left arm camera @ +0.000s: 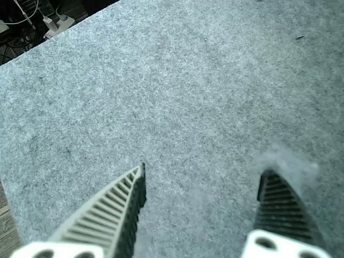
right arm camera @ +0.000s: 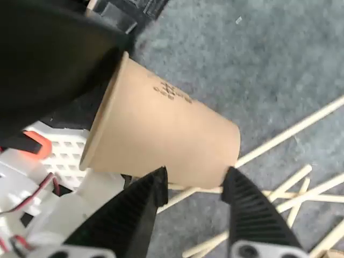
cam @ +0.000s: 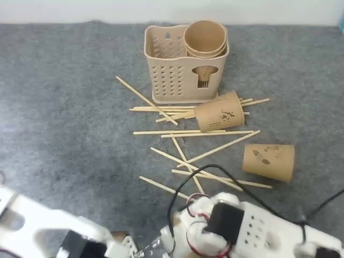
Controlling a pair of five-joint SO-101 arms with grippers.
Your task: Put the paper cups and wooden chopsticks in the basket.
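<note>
The left gripper (left arm camera: 204, 169) hangs over soft grey felt (left arm camera: 188, 80). Its two ridged, pointy jaws are spread wide with nothing between them. In the high view the white left arm (cam: 32, 220) sits at the near left corner. The white right arm (cam: 242, 228) sits near the middle.

The right gripper (right arm camera: 196, 174) has its jaws partly open. They hold nothing, and their tips are right at the side of a paper cup (right arm camera: 161, 134). This smooth brown cup lies on its side. Its small flat end points at thin sticks (right arm camera: 290, 130) and its wide end points at white arm parts.

A bit farther out, the chopsticks (cam: 183, 132) lie scattered on the felt. They are long, thin, pale wood. Most run left to right, and some slant and cross each other.

The right cup (cam: 267, 161) lies on its side at the right end of the pile, with its mouth to the right. The mid cup (cam: 219, 112) lies on its side on top of some sticks, just in front of the basket (cam: 172, 80). Its wide end is also to the right.

The basket is farthest away. It is beige plastic with rows of little holes and stands upright. The stacked cups (cam: 205, 36) stand in its right part, mouths up.
</note>
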